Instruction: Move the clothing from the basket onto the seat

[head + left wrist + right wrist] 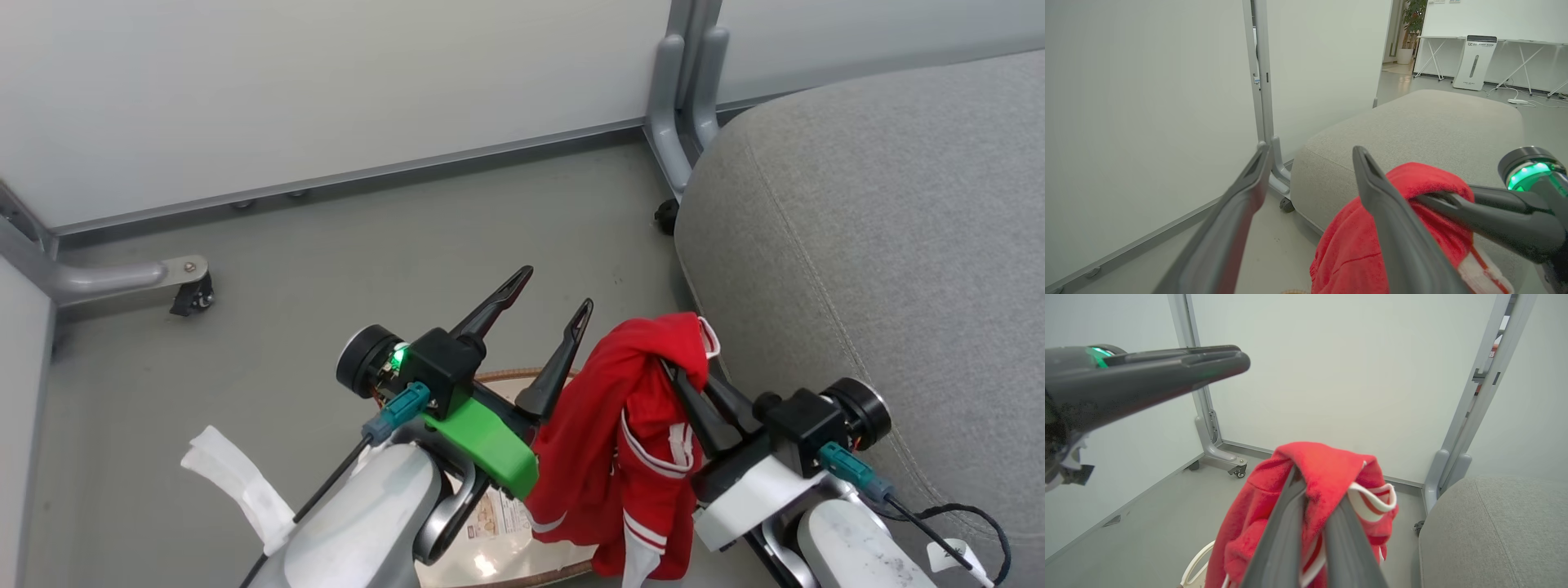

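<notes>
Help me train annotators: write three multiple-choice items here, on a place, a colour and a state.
1. Where is the clothing? A) on the seat B) hanging from the right gripper C) on the floor
2. The bracket behind the left gripper is A) blue B) green C) yellow
3. The left gripper is A) shut on cloth B) shut on the basket C) open
Answers: 1B, that gripper pinches the red cloth; 2B, plainly green in the head view; 3C, a wide gap with nothing held.
</notes>
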You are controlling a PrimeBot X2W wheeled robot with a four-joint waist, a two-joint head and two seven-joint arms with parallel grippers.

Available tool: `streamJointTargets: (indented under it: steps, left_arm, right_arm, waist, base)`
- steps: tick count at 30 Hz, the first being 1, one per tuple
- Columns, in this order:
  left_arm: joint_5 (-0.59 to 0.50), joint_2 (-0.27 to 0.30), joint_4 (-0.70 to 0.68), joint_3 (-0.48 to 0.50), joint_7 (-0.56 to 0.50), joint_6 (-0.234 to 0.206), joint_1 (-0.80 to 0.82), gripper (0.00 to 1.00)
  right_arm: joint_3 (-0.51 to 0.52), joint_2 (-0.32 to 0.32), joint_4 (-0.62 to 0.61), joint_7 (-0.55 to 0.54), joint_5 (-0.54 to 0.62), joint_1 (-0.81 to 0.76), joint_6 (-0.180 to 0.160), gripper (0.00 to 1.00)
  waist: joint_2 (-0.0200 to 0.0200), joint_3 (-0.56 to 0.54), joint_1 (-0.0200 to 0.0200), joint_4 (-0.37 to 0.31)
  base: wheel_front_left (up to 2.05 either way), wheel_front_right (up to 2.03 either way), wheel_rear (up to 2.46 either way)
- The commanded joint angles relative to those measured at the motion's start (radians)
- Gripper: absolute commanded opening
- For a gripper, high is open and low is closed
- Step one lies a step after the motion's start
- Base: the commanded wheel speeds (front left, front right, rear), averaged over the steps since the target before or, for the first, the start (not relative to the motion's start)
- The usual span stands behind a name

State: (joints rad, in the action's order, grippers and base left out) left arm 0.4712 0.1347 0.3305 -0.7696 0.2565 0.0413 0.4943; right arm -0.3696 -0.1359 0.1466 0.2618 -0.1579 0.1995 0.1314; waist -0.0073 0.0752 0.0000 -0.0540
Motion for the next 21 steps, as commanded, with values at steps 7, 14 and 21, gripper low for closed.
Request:
streamJointTargets:
  steps: [7, 14, 21]
  left_arm:
    - [-0.065, 0.068, -0.08, 0.052, 0.009, 0.07, -0.04, 1.0]
    - [-0.121, 0.107, -0.165, 0.1, 0.008, 0.089, -0.109, 1.0]
    - [-0.161, 0.16, -0.212, 0.078, 0.008, 0.09, -0.136, 1.0]
  right_arm:
    - [0.058, -0.002, -0.094, 0.005, 0.027, 0.016, -0.001, 0.0]
    - [0.141, 0.034, -0.208, 0.005, 0.026, -0.036, -0.001, 0.0]
    - [0.172, 0.065, -0.27, 0.005, 0.013, -0.081, -0.001, 0.0]
  waist:
    - [0.0073, 0.092, 0.0, -0.11]
    - [0.0073, 0.157, 0.0, -0.22]
    - [0.0073, 0.216, 0.0, -0.328]
  base:
    - [0.0, 0.0, 0.0]
    - [0.0, 0.0, 0.0]
    - [0.0, 0.0, 0.0]
